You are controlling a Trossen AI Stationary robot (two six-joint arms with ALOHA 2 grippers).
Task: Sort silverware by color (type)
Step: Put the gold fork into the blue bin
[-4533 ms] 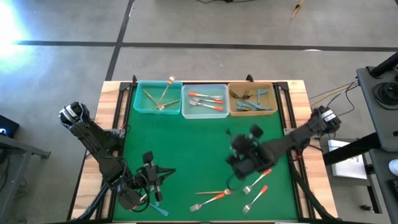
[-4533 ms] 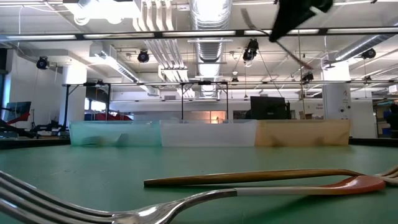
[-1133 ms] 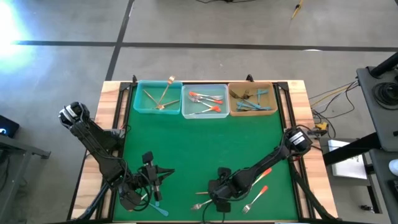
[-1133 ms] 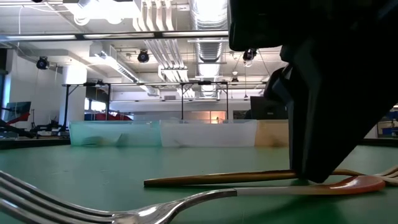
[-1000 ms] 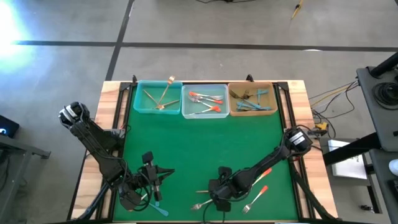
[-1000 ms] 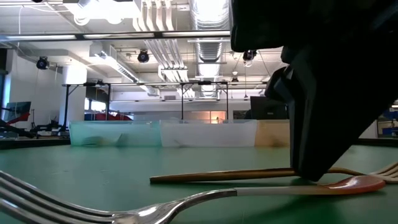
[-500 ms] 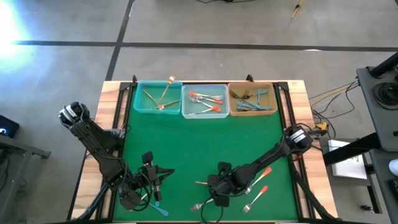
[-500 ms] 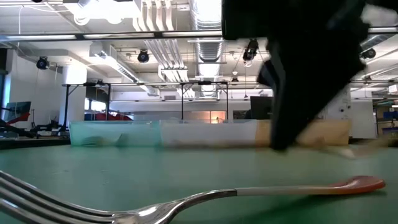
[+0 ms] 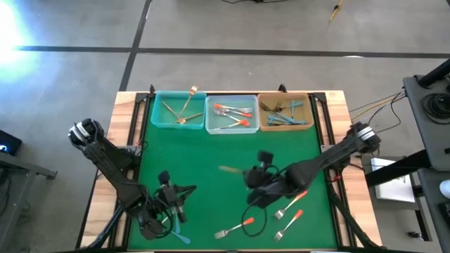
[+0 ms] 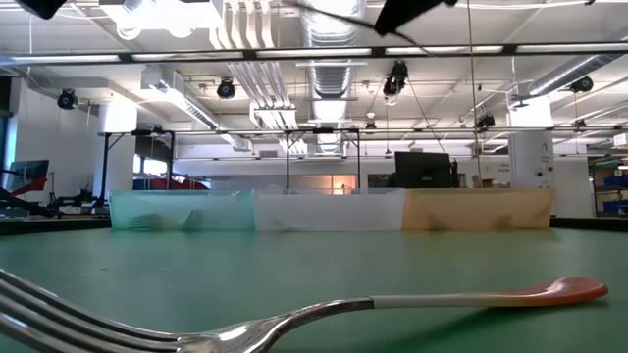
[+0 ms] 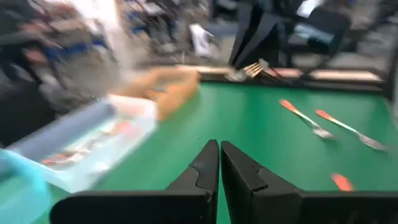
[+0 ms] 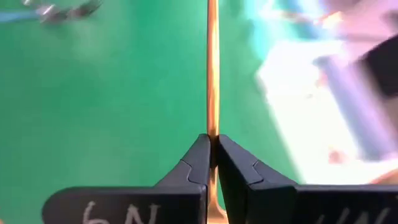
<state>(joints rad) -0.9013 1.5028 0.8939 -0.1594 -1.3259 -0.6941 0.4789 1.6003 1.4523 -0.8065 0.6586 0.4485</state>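
Observation:
My right gripper (image 9: 247,173) is shut on an all-gold fork (image 9: 228,169) high above the middle of the green mat. It shows at the top of the low view (image 10: 402,14). My left gripper (image 9: 174,202) is shut and empty near the mat's near left corner, beside a teal-handled fork (image 9: 181,235) lying flat. Three silver forks with orange-red handles (image 9: 235,228) (image 9: 289,203) (image 9: 289,223) lie flat on the mat near its front edge. One of them fills the low view's foreground (image 10: 392,304). My right gripper pinches the gold fork's slim shaft (image 12: 212,127) between its two fingertips (image 12: 198,155). The fingers slant down toward the table's left. The fork runs on past them in line with the fingers. It is lifted clear of the mat.
Three bins stand in a row along the far edge. The teal bin (image 9: 163,119) holds gold forks, the clear one (image 9: 211,125) holds orange-handled forks, and the tan one (image 9: 264,124) holds teal-handled forks. Bare mat (image 9: 204,161) lies between the bins and the grippers.
My right gripper, shut on the gold fork near the table's front edge, has risen and gone toward the far edge and a little right. The fork has been lifted clear of the mat. The orange-handled fork that lay beside it stays in place.

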